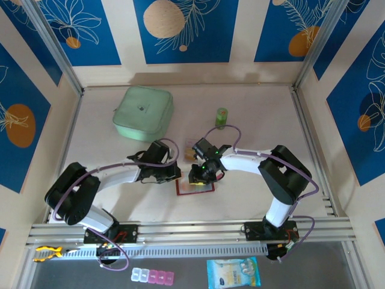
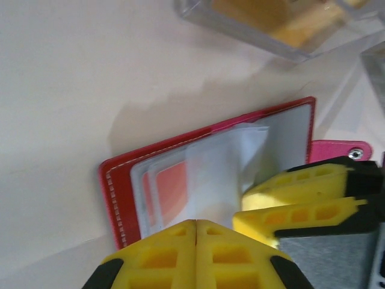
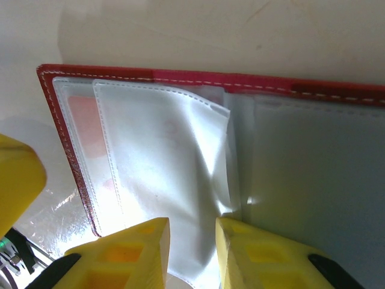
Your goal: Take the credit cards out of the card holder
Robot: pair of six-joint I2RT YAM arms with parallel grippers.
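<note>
straddling a clear pocket leaf (image 3: 162, 150) of the open card holder (image 3: 180, 77), the right tool (image 3: 192, 238) has its fingers narrowly apart. the left tool (image 2: 195, 232), fingers pressed together and empty, sits at the card holder's edge. a red-and-white card (image 2: 171, 186) lies in a pocket. the card holder lies flat on the tabletop (image 1: 258, 114); orange-yellow cards (image 2: 283, 18) sit in a clear case (image 2: 240, 37) nearby.
</note>
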